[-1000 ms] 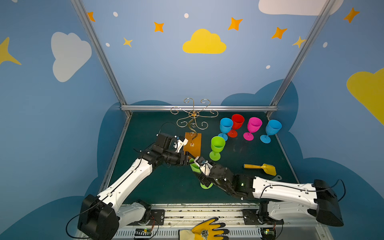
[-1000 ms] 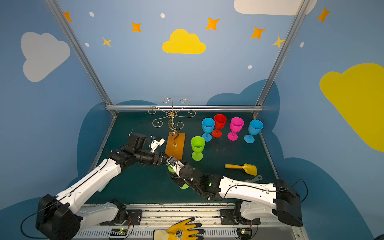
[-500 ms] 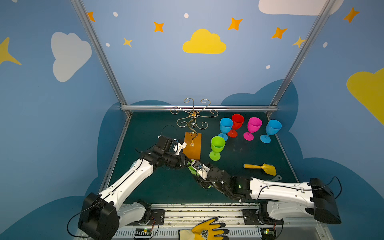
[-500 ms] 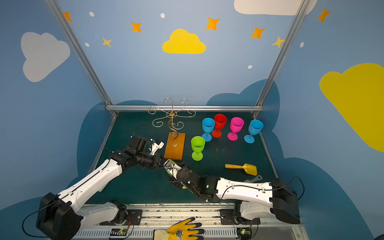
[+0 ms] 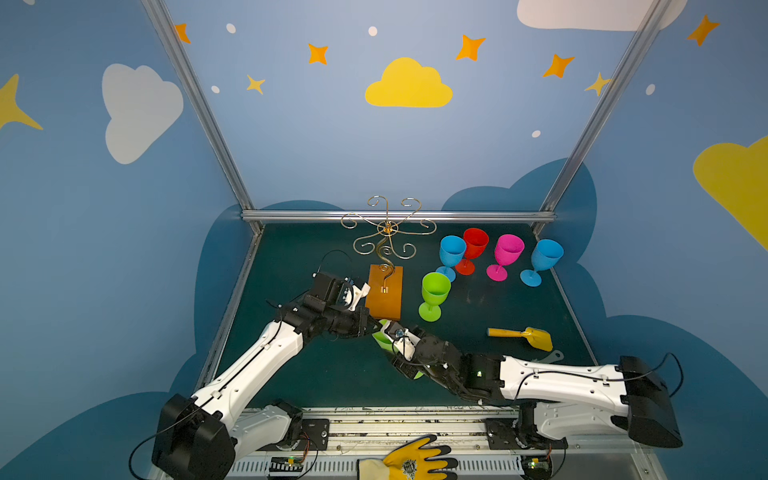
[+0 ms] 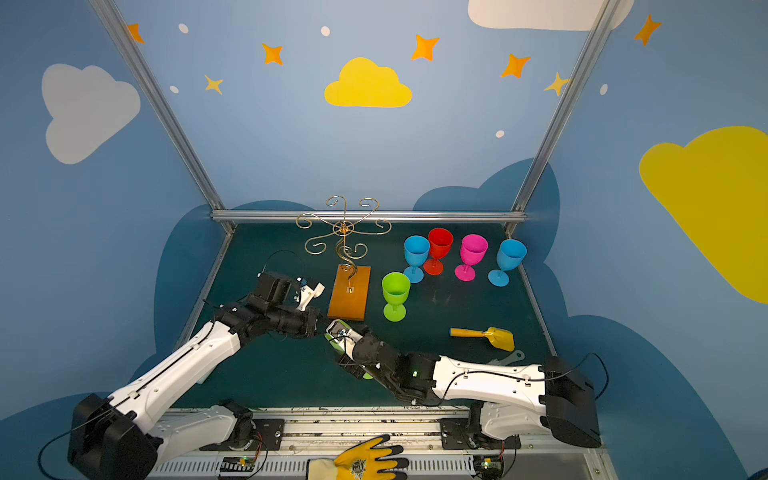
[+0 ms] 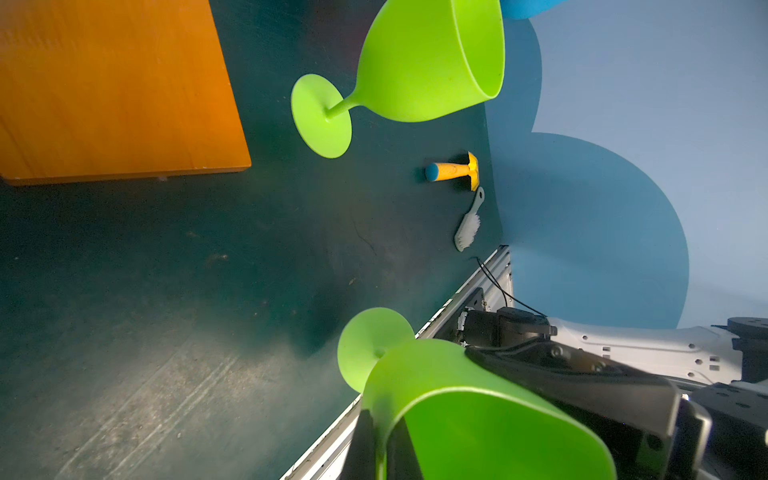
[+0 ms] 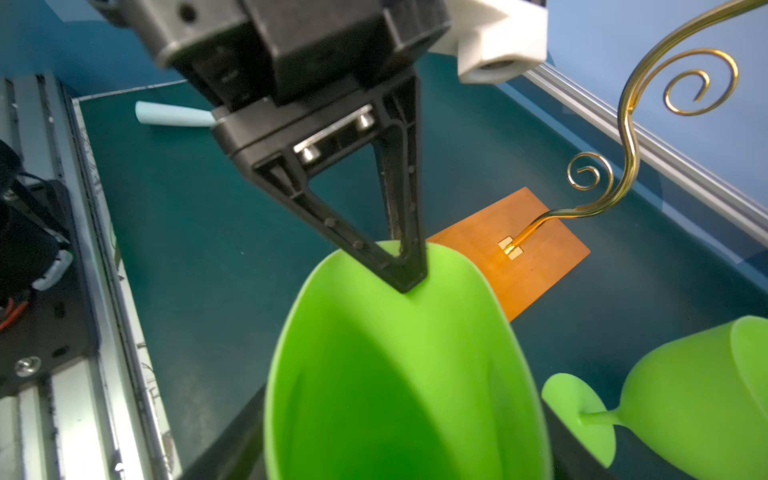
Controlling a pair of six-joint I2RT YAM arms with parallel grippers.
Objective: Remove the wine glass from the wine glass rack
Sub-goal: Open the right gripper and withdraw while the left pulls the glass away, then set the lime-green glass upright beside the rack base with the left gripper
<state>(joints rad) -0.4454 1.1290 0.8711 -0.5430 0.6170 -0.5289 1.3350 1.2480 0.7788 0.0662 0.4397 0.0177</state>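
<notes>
Closest to us, at six o'clock on the front rail, lay a yellow glove (image 5: 409,461), clear of the work. Just beyond it, the arms met over the table (image 5: 332,374), the left reaching in from eight o'clock and the right from four.

The left gripper (image 8: 405,276) was pinched together on the rim of the held wine glass (image 8: 395,374), one finger inside the bowl and one outside. The right gripper (image 5: 395,349) had its fingers on either side of the same bowl, but we could not tell whether they pressed it or stood slack. The glass was off the rack, low over the table.

We judged that thin rim pinch to be the weak point. If the right side let go, the glass would hang from one edge, where it could swing, slip out and roll. If both arms pulled at once, the bowl might twist or pop free.

At twelve o'clock from the glass, very near, sat the wine glass rack (image 5: 384,297). A careless lift that way could clip its base. At two o'clock the standing green glass (image 5: 435,289) was near enough to be toppled by a swinging right arm. The yellow scoop (image 5: 536,337) at three o'clock was well apart.

Farthest back, the rack's scrolled arms (image 5: 387,227) hung bare.
</notes>
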